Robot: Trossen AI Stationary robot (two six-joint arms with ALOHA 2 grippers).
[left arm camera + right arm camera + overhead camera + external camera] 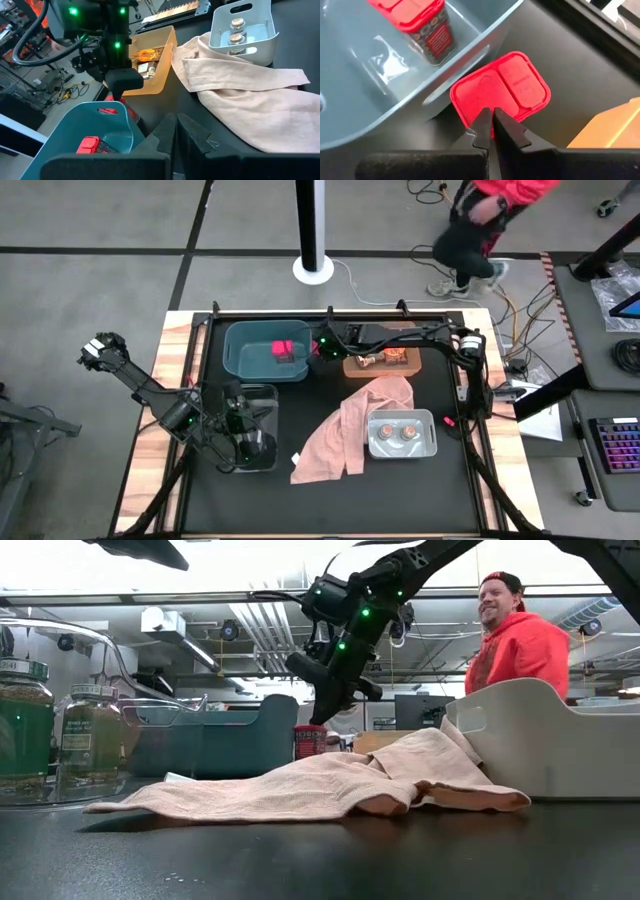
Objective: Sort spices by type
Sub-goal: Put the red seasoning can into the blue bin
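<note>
With both grippers closed and empty, the right gripper [489,131] hangs over a red spice box [502,92] beside the teal bin [395,95] at upper centre of the high view, so it must open to grasp it, I judge.

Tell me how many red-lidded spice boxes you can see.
2: one red-lidded box lies inside the teal bin; the other stands on the table just outside it, under the shut right gripper. More may be hidden.
</note>
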